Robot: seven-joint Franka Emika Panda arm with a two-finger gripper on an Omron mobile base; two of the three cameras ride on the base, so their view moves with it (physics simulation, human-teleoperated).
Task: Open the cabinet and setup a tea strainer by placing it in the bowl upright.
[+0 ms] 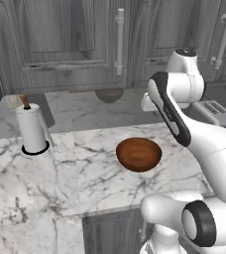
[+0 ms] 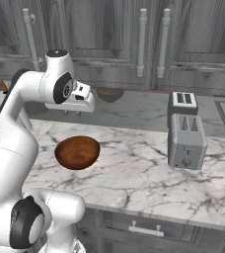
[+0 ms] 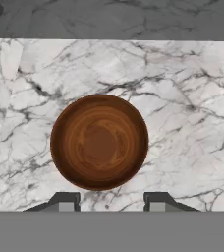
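The bowl [image 1: 139,154] [image 2: 77,151] [image 3: 99,141] is a glossy reddish-brown wooden one, empty, on the white marble counter. My gripper [image 3: 110,203] [image 2: 73,111] hangs a good way above it, pointing straight down, open with nothing between its fingertips. The cabinet [image 1: 60,39] [image 2: 6,39] on the wall behind is grey wood-grain, its wide door shut, with one long silver bar handle [image 1: 120,42] [image 2: 29,34]. The tea strainer is out of view.
A white paper-towel roll [image 1: 31,129] stands at the counter's left. A silver toaster [image 2: 186,133] [image 1: 216,111] stands to the right. A small dark-brown half-round shape [image 1: 109,94] [image 2: 109,94] sits at the back wall. Narrower grey doors with two handles [image 2: 153,42] hang to the right.
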